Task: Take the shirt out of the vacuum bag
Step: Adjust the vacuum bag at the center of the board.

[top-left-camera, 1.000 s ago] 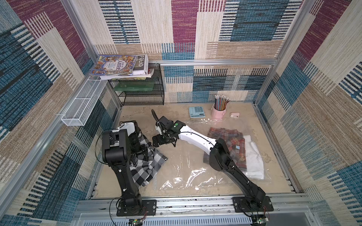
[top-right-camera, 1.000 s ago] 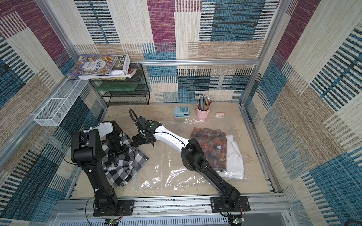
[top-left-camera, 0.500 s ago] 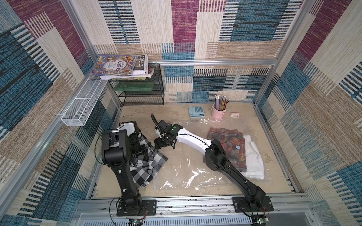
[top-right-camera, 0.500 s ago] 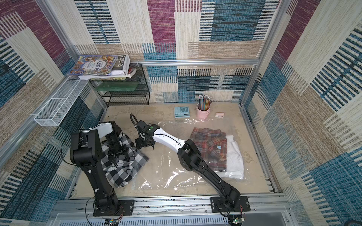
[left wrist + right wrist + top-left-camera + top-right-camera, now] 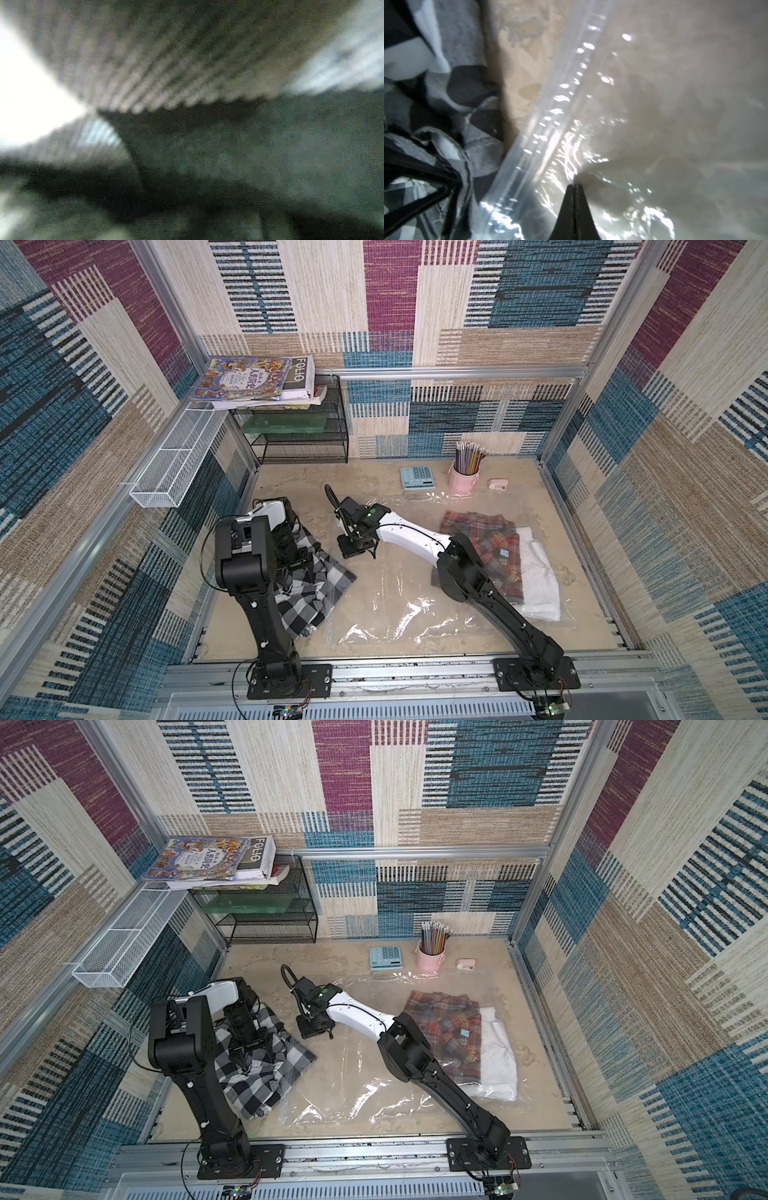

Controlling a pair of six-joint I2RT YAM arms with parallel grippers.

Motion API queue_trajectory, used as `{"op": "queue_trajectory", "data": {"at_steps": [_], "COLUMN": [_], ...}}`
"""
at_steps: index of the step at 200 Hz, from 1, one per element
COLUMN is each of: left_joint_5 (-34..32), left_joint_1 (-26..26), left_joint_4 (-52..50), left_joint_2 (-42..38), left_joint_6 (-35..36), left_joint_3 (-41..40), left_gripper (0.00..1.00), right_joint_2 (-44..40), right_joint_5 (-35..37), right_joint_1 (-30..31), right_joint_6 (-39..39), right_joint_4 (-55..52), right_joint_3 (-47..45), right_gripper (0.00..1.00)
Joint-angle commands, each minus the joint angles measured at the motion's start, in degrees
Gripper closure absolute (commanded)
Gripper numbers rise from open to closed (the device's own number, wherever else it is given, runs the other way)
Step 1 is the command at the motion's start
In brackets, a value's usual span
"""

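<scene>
Got nothing usable from the left wrist view: only blurred grey weave close against the lens. Could not tell how wide the left gripper [image 5: 249, 1042] stood, nor whether it gripped cloth. Found it low on the checked shirt [image 5: 253, 1085] at 9 o'clock on the table [image 5: 291, 485], half covered by its own arm in both top views.

Found the right gripper [image 5: 574, 186] closed, tips pinched on the film of the vacuum bag [image 5: 612, 104] just beside the zip strip [image 5: 550, 116], with plastic puckered at the pinch. Placed it in a top view [image 5: 353, 549] at about 10 o'clock from the table's middle.

Located the bag [image 5: 399, 605] flat across the middle, reaching toward 3 and 6 o'clock. Could trace its clear edges only by glare. Saw most of the checked shirt [image 5: 307, 605] outside at the bag's 9 o'clock edge. Could not tell for sure whether film covered its 3 o'clock corner. Made out a plaid shirt [image 5: 494, 539] and a white garment [image 5: 538, 580] at 3 o'clock, partly behind the right arm. Could not tell whether inside or under the film.

Counted two arms, two grippers, one bag, three garments. Counted also one calculator [image 5: 417, 477] at 12 o'clock, one pink pencil cup [image 5: 464, 479] and one small pink case [image 5: 497, 484] near 1 o'clock, one black mesh rack [image 5: 303, 439] at 11 o'clock with a stack of books [image 5: 257, 379] on top, and one white wire basket [image 5: 178, 460] on the 9 o'clock wall.
</scene>
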Motion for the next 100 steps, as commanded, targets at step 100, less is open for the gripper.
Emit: {"op": "queue_trajectory", "data": {"at_steps": [100], "left_joint_5": [2.97], "left_joint_1": [1.45], "left_joint_4": [9.24], "left_joint_2": [2.42], "left_joint_6": [-2.82], "left_joint_3": [5.46], "left_gripper": [0.24], "right_joint_2": [-30.25], "right_joint_5": [14.18], "right_joint_1": [-12.90], "right_joint_6": [4.11], "right_joint_4": [12.91], "right_joint_3": [-61.19], "right_gripper": [0.81]}}
